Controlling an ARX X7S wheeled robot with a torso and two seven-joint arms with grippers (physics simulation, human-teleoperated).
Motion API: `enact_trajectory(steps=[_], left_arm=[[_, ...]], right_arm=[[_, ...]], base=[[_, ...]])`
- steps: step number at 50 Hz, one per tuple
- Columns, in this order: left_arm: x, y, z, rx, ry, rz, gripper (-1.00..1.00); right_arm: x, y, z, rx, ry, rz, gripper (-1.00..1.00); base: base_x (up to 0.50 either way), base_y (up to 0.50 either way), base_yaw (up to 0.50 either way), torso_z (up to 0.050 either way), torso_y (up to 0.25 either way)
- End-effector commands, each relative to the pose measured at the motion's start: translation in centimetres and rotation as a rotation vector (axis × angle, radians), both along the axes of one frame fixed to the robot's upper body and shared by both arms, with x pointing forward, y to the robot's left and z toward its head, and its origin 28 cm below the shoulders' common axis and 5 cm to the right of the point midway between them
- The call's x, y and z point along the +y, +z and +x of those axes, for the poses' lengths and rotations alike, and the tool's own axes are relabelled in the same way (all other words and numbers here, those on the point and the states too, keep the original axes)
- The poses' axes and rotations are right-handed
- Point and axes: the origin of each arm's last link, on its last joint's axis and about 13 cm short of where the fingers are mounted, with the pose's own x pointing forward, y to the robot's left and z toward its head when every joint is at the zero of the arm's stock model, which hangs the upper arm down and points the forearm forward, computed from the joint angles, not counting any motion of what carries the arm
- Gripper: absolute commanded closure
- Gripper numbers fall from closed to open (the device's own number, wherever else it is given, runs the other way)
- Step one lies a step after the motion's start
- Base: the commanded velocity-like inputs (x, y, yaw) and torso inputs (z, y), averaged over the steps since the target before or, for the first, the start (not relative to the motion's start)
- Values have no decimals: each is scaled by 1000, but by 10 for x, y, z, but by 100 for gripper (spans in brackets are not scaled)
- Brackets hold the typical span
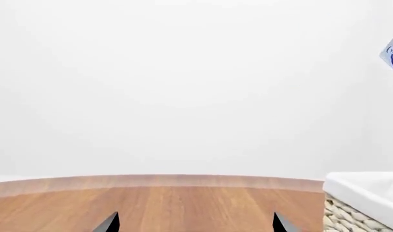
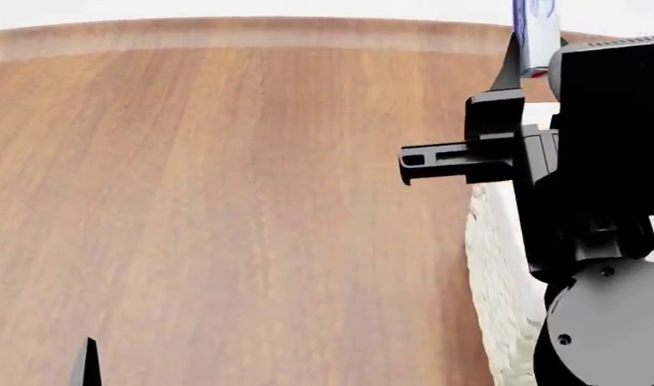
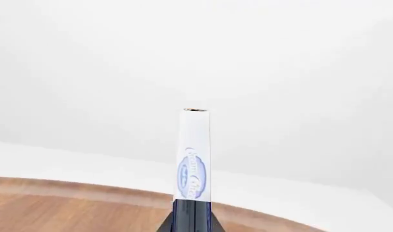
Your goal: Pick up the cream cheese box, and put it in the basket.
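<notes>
I have the box (image 3: 195, 159) pinched edge-on in my right gripper (image 3: 191, 215), lifted near the table's (image 2: 220, 201) far edge above the basket (image 2: 496, 273); lowering and release remain, and my left gripper (image 1: 195, 223) idles open, empty.

Right tool (image 2: 525, 60) raised, clamped; left tool (image 1: 195, 223) low, spread wide.
</notes>
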Motion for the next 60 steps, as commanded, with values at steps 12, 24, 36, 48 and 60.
enact_trajectory(steps=[12,24,36,48,60], left_arm=[[0,0,1,8,-1,7,-100],[1,0,1,8,1,4,-100],[0,2,-1,4,-1,5,-100],[1,3,-1,-1,2,1,-100],[1,3,0,-1,2,0,-100]], right_arm=[[-41,-30,1,67,-138,20,100],[-57,-39,14,141,-183,8,100],[-72,-19,71,442,-85,-80,100],[-72,-27,131,658,-117,-81,100],[-78,-38,145,749,-155,-71,100]], base=[[0,0,0,0,204],[1,0,0,0,250],[1,0,0,0,250],[0,0,0,0,65],[0,0,0,0,0]])
